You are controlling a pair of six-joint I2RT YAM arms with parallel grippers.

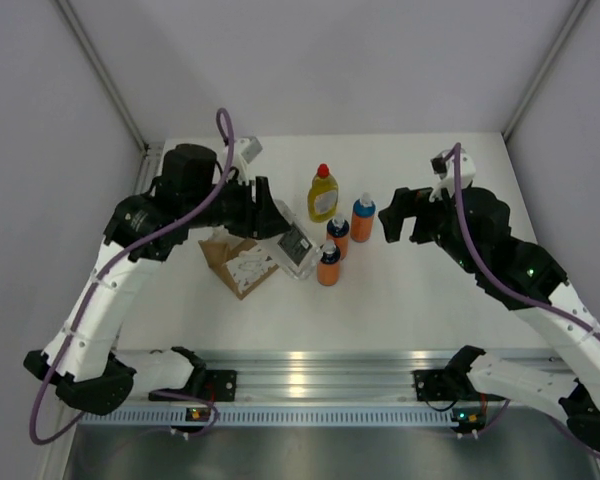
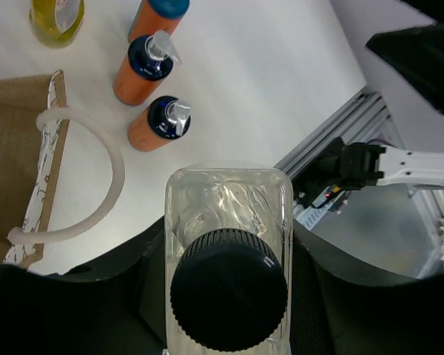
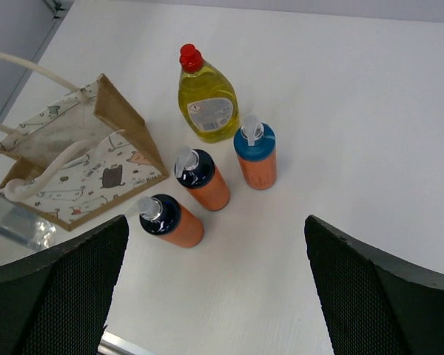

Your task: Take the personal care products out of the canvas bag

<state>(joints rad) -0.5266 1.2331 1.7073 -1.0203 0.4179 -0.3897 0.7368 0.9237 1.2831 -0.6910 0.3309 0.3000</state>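
My left gripper point(image 1: 278, 232) is shut on the pale translucent bottle point(image 1: 294, 247) with a dark round cap point(image 2: 229, 299). It holds the bottle just right of the canvas bag point(image 1: 237, 264), beside the orange bottles. The bottle is clear of the table. Three orange bottles with blue caps point(image 1: 328, 265) point(image 1: 338, 236) point(image 1: 362, 217) and the taller yellow bottle with a red cap point(image 1: 323, 193) stand upright on the table. They also show in the right wrist view point(image 3: 170, 220) point(image 3: 201, 179) point(image 3: 256, 155) point(image 3: 206, 100). My right gripper point(image 1: 398, 216) is open and empty, right of the bottles.
The bag point(image 3: 74, 163) stands open with white loop handles point(image 2: 96, 177). An aluminium rail point(image 1: 310, 375) runs along the near table edge. White walls close the back and the sides.
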